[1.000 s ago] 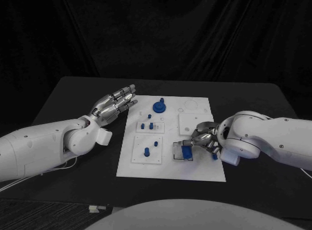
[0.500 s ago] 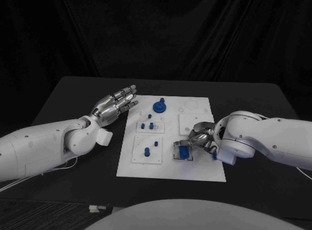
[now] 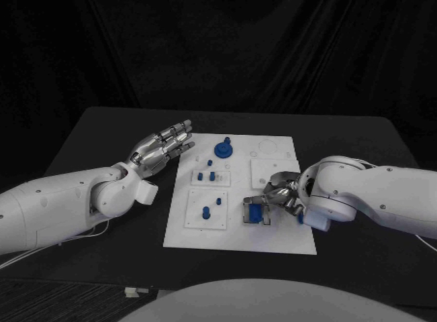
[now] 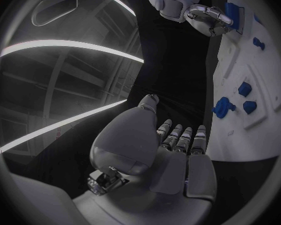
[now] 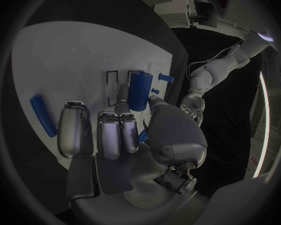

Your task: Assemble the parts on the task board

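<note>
The white task board (image 3: 276,236) lies mid-table. My right hand (image 3: 282,194) is low over its right front part. Its thumb and a finger pinch an upright blue block (image 3: 254,212), which stands by a dark rectangular slot; the right wrist view shows the same blue block (image 5: 138,90) between them. A thin blue bar (image 5: 42,115) lies loose on the board beside the fingers. My left hand (image 3: 162,149) hovers open, fingers stretched, at the board's left rear edge, holding nothing. From the left wrist view, the left hand (image 4: 175,152) faces the board (image 4: 265,70).
A large blue knob (image 3: 223,146) stands at the board's rear. Small blue pegs (image 3: 207,176) sit in the left panels, with another peg (image 3: 205,214) nearer the front. Black table surrounds the board, and my left forearm (image 3: 54,201) lies along its left side.
My right hand has shifted slightly left across the board, carrying the blue block with it. The left hand has not moved.
</note>
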### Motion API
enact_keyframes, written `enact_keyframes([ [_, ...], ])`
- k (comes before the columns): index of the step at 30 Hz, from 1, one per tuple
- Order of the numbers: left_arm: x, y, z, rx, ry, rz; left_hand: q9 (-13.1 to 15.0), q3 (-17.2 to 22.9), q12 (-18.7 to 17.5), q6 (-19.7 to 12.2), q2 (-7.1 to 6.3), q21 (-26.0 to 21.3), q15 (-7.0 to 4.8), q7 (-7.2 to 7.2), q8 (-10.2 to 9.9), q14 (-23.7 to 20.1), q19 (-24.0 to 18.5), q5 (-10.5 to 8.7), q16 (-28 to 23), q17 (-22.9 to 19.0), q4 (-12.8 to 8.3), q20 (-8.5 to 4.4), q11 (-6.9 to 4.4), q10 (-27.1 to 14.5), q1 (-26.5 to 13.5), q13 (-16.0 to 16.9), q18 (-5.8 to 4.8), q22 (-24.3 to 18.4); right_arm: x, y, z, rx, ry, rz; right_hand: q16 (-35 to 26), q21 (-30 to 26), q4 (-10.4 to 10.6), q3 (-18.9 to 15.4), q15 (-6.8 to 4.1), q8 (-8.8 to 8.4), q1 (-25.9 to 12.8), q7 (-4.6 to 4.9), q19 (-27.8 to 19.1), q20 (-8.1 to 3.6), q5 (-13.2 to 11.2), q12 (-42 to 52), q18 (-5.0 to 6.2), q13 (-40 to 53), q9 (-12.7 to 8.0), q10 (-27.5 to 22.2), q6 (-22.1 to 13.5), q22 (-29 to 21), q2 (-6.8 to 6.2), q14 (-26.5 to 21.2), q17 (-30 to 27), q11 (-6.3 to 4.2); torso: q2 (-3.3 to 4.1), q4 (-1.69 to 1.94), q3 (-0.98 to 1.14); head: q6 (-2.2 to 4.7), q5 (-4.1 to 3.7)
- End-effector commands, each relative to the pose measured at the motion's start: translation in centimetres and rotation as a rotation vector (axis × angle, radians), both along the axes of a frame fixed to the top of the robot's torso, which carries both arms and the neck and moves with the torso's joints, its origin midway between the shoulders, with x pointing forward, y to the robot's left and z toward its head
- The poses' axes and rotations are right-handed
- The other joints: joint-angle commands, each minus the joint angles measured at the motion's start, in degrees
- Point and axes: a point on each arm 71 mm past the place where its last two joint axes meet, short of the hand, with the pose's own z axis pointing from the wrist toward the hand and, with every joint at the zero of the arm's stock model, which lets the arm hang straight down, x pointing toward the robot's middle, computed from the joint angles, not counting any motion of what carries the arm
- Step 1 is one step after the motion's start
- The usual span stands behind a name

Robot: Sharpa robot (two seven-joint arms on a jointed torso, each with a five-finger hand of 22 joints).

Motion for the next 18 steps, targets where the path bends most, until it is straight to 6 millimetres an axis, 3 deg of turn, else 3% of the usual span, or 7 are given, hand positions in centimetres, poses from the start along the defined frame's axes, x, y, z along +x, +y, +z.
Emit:
enact_keyframes([
  [1, -0.09, -0.25, 0.03, -0.017, -0.001, -0.016, 0.0, 0.1, 0.2, -0.1, 0.02, 0.2, 0.24, -0.11, 0.1, 0.0, -0.1, 0.27, 0.2, 0.1, -0.2, 0.51, 0.46, 0.1, 0.5, 0.1, -0.94, 0.1, -0.17, -0.07, -0.26, -0.026, 0.015, 0.012, 0.1, -0.3, 0.0, -0.7, 0.42, -0.14, -0.7, 0.13, 2.0, 0.38, -1.7, 0.1, 0.22, 15.1, -0.3, 5.9, 0.3, 11.2, 0.09, 5.9, 15.1, 0.32, -0.03, 0.0, 0.01, -0.01, 0.12],
  [9, -0.13, -0.27, -0.06, -0.016, 0.004, -0.02, 0.0, 0.1, 0.2, -0.1, 0.02, 0.2, 0.24, -0.11, 0.1, 0.0, -0.1, 0.27, 0.2, 0.1, -0.2, 0.51, 0.46, 0.1, 0.5, 0.1, -0.94, 0.1, -0.18, -0.05, -0.3, -0.032, 0.012, 0.019, 0.1, -0.5, -0.1, -2.3, 0.45, -0.27, -1.3, 0.18, 2.0, 0.4, -5.7, 0.1, 0.24, 15.1, -1.0, 5.9, 0.3, 11.1, -0.02, 5.9, 15.1, 0.37, -0.02, -0.01, -0.01, -0.01, 0.18],
  [18, -0.17, -0.38, -0.19, -0.016, 0.012, -0.028, 0.0, 0.2, 0.2, -0.1, 0.05, 0.2, 0.39, -0.01, 0.1, 0.0, -0.1, 0.26, 0.3, 0.1, -0.3, 0.58, 0.42, 0.0, 0.5, 0.1, -1.02, 0.0, -0.19, -0.05, -0.3, -0.04, 0.003, 0.027, 0.1, -0.7, -0.3, -4.4, 0.5, -0.3, -1.0, 0.25, 2.0, 0.46, -10.4, 0.1, 0.28, 15.1, -1.6, 5.9, 0.3, 11.1, -1.02, 5.9, 15.1, 0.44, -0.04, 0.0, 0.01, -0.01, 0.21],
])
